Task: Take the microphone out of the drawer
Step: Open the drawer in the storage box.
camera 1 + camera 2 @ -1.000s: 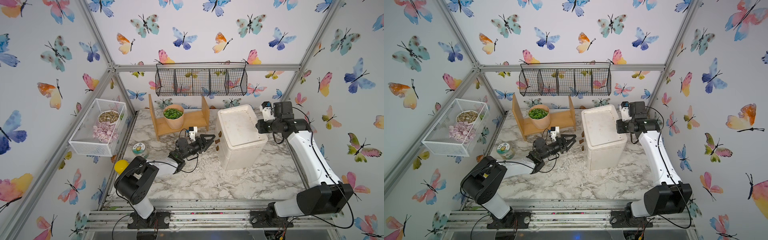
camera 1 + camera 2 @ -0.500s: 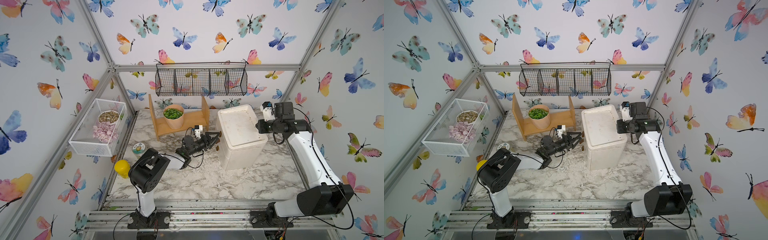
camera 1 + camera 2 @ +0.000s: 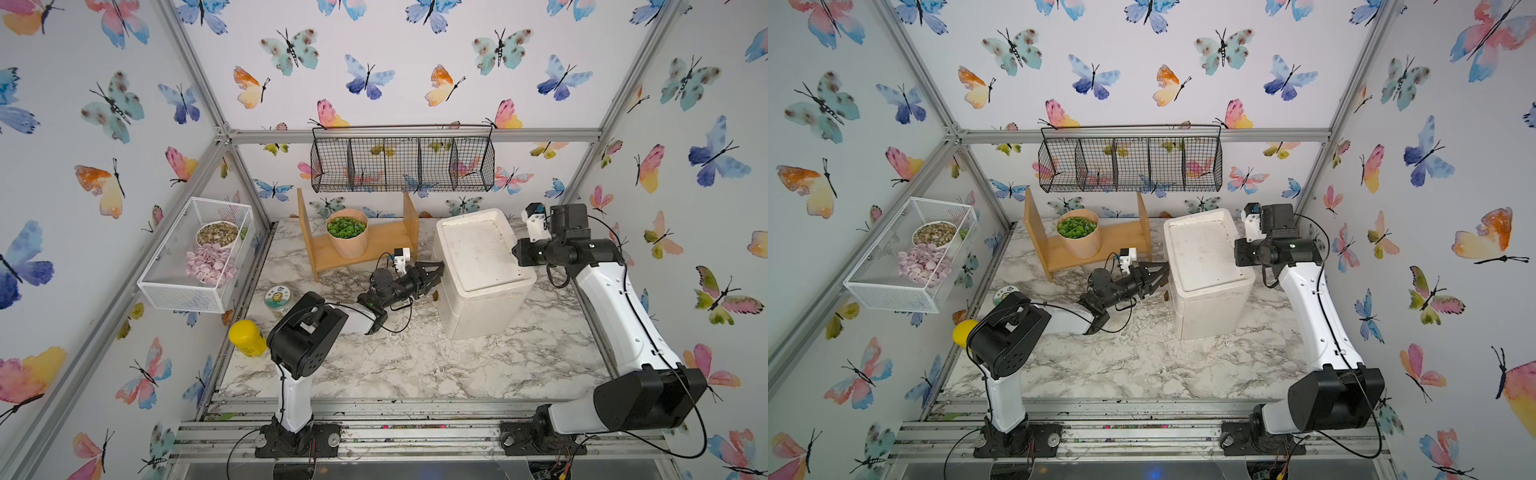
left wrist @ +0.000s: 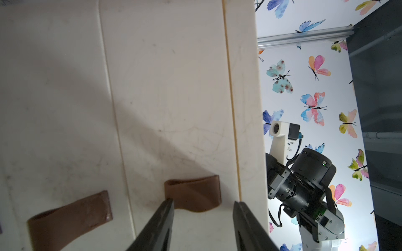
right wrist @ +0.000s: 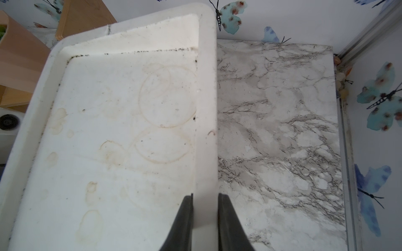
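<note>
So the left gripper [image 4: 202, 202] has slid up to the white plastic drawer cabinet [image 3: 482, 253] by the counter's back edge. Its jaws are sitting half-spread, straddling the upper brown strap pull [image 4: 193, 193]. The right gripper [image 5: 205, 195] is pinching the top rim. Microphone's hidden, drawers shut.

Looks like a robotics lab test cell, not a home: aluminium frame [image 3: 540, 135] around butterfly-papered panels [image 3: 395, 54], marble-look tabletop [image 3: 415, 365], robot arms [image 3: 615, 316] bolted to a slotted rail [image 3: 415, 434], hanging wire basket [image 3: 401, 164].
</note>
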Available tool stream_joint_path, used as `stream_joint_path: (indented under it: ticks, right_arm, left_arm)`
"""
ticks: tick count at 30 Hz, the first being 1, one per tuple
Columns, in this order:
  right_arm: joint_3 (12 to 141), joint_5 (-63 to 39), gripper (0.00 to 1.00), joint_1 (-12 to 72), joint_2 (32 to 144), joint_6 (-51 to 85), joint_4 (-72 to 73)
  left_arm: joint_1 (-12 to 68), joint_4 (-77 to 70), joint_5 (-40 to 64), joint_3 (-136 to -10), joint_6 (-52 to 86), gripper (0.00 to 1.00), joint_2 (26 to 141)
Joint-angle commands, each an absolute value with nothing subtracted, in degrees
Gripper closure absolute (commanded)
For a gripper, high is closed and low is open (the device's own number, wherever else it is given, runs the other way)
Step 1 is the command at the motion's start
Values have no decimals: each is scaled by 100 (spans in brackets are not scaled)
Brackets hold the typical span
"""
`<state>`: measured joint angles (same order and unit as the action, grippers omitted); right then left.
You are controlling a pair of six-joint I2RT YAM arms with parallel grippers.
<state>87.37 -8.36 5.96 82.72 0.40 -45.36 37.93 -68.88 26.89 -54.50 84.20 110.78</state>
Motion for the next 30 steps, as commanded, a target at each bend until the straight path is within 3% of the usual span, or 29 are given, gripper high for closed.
stream_joint_path:
  ticks: [1, 8, 30]
  right_arm:
    - [8919, -1429, 93, 624, 8209, 334, -3771]
    - [8914, -1418, 93, 628, 8209, 325, -3784]
    - [8916, -1135, 96, 625, 8222, 325, -3795]
  left_arm:
    - [3906, -7170, 2824, -5590, 8437, 64, 11180]
    - [3903, -7163, 2825, -5669, 8412, 100, 11238]
    - [3210, -6762, 2576, -4340, 7923, 100, 10075]
